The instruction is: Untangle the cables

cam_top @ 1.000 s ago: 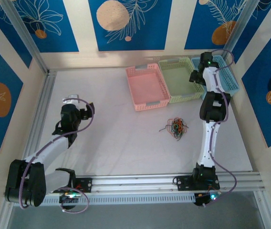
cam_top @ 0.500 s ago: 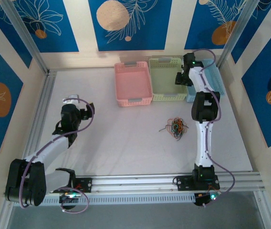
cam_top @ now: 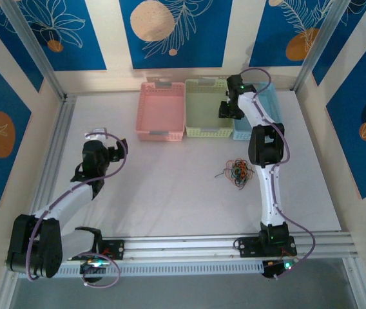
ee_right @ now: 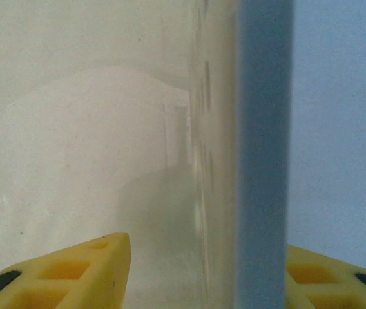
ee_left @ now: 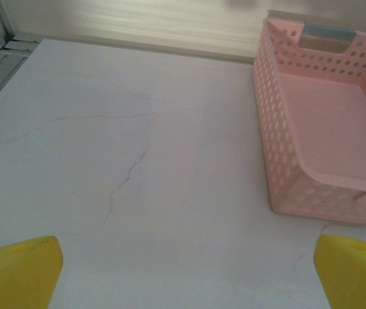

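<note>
- Table (cam_top: pixel 170 199): white top, with hairline cracks visible in the left wrist view.
- Three baskets in a row at the far edge: pink basket (cam_top: pixel 160 135), green basket (cam_top: pixel 209 132), blue basket (cam_top: pixel 241 134). The right arm (cam_top: pixel 270 187) covers most of the blue one.
- Right gripper (ee_right: pixel 209 270): its fingers (ee_right: pixel 73 270) straddle the green and blue walls where they meet. The view is blurred, so can't tell if it's clamped or just astride.
- Left gripper (ee_left: pixel 186 273): jaws spread wide with nothing between them, over the table. Its fingertips are cut off at the frame corners.
- Cables (cam_top: pixel 238 172): one small multicolour clump on the table, nearer than the baskets and just beside the right arm. Single strands are too fine to separate.

Basket (ee_left: pixel 286 141) perf. plastic; table (ee_left: pixel 138 212) matt.
</note>
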You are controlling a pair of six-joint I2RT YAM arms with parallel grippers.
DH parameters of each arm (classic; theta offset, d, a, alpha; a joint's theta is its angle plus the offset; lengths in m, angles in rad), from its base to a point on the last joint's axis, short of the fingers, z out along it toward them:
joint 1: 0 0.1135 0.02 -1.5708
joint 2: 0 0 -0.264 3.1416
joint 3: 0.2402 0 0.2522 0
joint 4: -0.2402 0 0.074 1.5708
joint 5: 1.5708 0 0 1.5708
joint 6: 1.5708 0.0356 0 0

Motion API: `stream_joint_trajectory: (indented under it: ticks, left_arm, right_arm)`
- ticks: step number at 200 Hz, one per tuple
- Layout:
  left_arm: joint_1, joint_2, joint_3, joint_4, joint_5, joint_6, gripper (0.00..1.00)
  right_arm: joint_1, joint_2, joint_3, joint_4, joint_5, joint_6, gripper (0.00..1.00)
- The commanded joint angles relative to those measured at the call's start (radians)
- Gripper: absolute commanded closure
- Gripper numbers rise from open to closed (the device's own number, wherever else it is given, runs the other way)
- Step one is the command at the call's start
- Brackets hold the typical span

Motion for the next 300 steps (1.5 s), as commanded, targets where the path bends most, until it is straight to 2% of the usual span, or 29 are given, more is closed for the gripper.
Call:
stream_joint_trajectory:
  ticks: [1,75,108,142,169,198,230,258,300]
  left_arm:
    - [0.007,0.012,0.005,-0.011,-0.008,-0.019,0.00]
    - [0.009,0.008,0.004,-0.012,-0.006,-0.020,0.00]
    - [0.007,0.007,0.002,-0.011,-0.004,-0.020,0.00]
    - [0.007,0.005,0.001,-0.010,-0.003,-0.020,0.00]
    - [0.007,0.002,0.001,-0.016,-0.018,-0.018,0.00]
    - [0.007,0.001,0.003,-0.024,-0.022,-0.019,0.00]
    - [0.007,0.008,0.005,-0.022,-0.011,-0.018,0.00]
    - [0.007,0.019,0.013,-0.026,0.000,-0.017,0.00]
    - [0.007,0.027,0.016,-0.034,-0.007,-0.016,0.00]
  right_arm:
    - [0.030,-0.006,0.054,-0.014,-0.058,0.030,0.51]
    - [0.081,-0.009,0.113,-0.032,-0.024,0.034,0.47]
    - [0.087,-0.092,0.082,-0.023,0.014,0.037,0.43]
    - [0.089,-0.266,-0.032,0.023,0.039,0.040,0.41]
    - [0.096,-0.456,-0.226,0.087,0.070,0.044,0.41]
    - [0.097,-0.732,-0.615,0.239,0.087,0.117,0.39]
    - [0.079,-0.958,-0.983,0.326,0.073,0.226,0.39]
    - [0.060,-1.060,-1.223,0.400,-0.011,0.265,0.39]
    - [0.049,-1.061,-1.341,0.354,-0.112,0.301,0.39]
